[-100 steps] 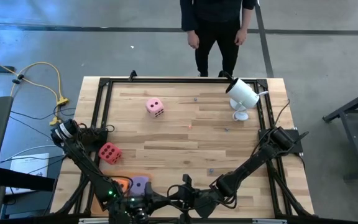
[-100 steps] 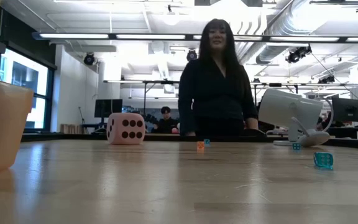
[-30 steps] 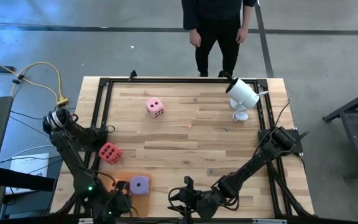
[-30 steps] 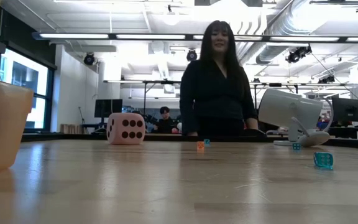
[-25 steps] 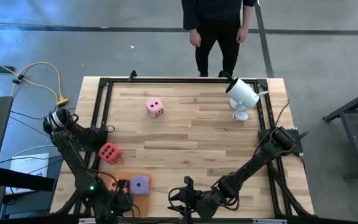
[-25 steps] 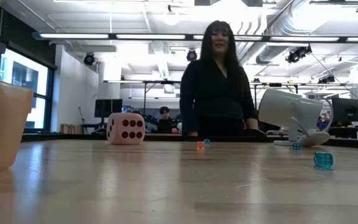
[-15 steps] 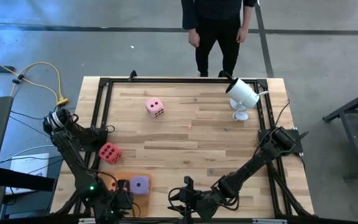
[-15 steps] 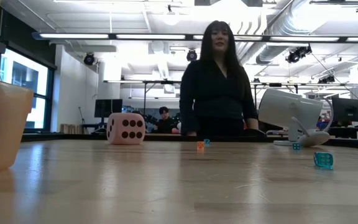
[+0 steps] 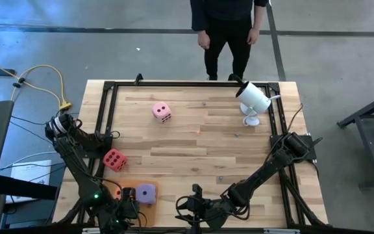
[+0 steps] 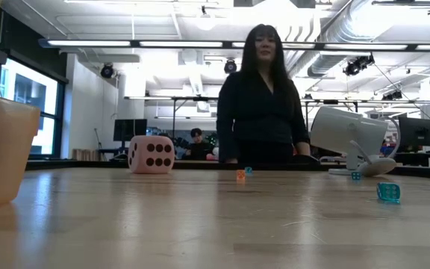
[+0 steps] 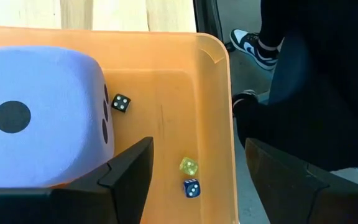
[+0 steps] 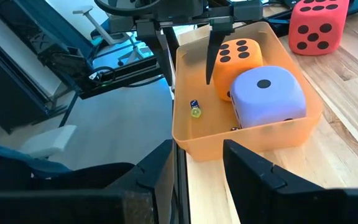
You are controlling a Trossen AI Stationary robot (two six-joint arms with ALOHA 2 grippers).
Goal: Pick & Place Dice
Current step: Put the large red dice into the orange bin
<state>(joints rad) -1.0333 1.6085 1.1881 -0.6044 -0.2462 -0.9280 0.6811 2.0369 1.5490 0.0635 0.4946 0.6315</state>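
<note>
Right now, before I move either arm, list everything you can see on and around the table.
light pink die: one, pink, far part of the table
magenta die: one, reddish magenta, left side, outside the tray
purple die: one, purple, in the tray
orange die: one, orange, in the tray beside the purple one
tray: one, orange, near left corner
tiny dice in the tray: three, black, yellow, blue
tiny dice on the table: four, three teal-blue, one orange
camera: one, white, far right
person: one, dark clothes, beyond the far edge
left gripper: open, over the tray
right gripper: open, near edge, facing the tray
</note>
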